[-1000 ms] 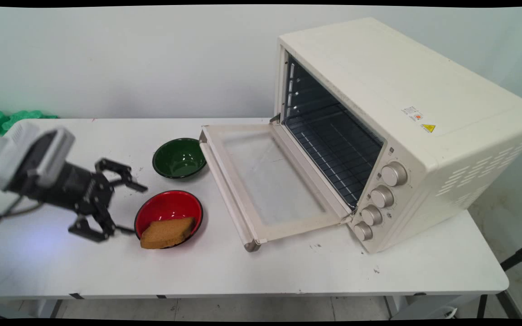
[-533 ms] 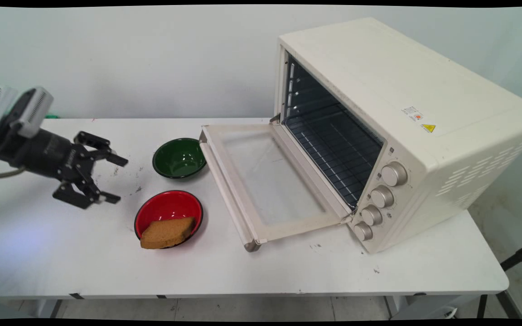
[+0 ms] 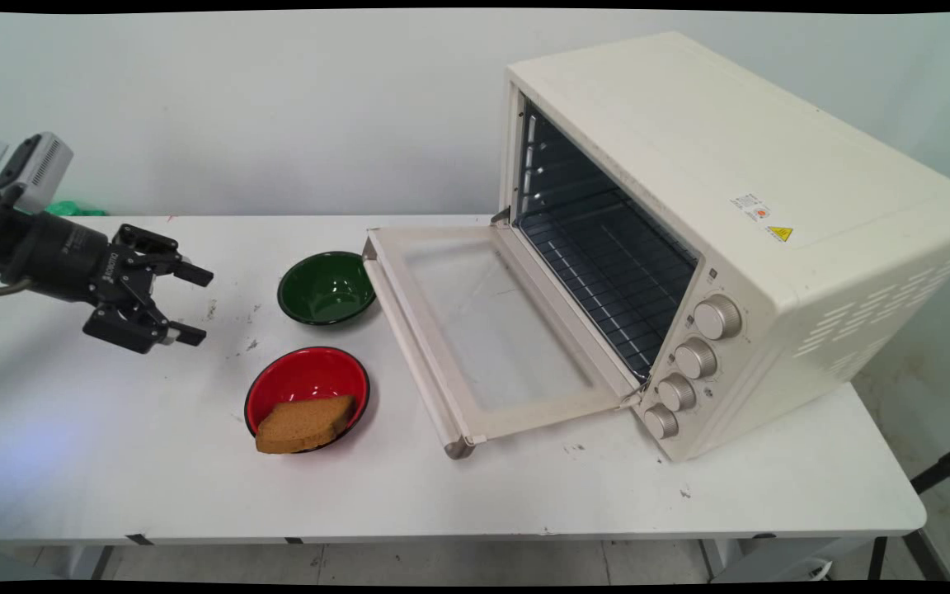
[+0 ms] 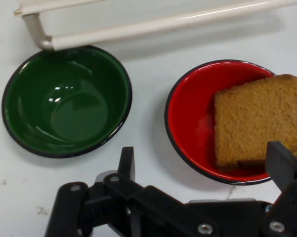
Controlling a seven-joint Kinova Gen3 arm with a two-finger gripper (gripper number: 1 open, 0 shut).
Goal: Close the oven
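hand [image 3: 195, 304] open, empty; bread [image 4: 259, 126] (right edge cut off) in red bowl [image 4: 192, 123].

The room is evenly and brightly lit from above, so shadows stay soft: a faint one lies under the open cream oven door [image 3: 475, 330] on the white counter [image 3: 524, 487]. The glossy green enamel bowl [image 4: 66, 101] carries small white glints on its floor. The dark oven cavity [image 3: 599, 264] stays dim. Both views are sharp.
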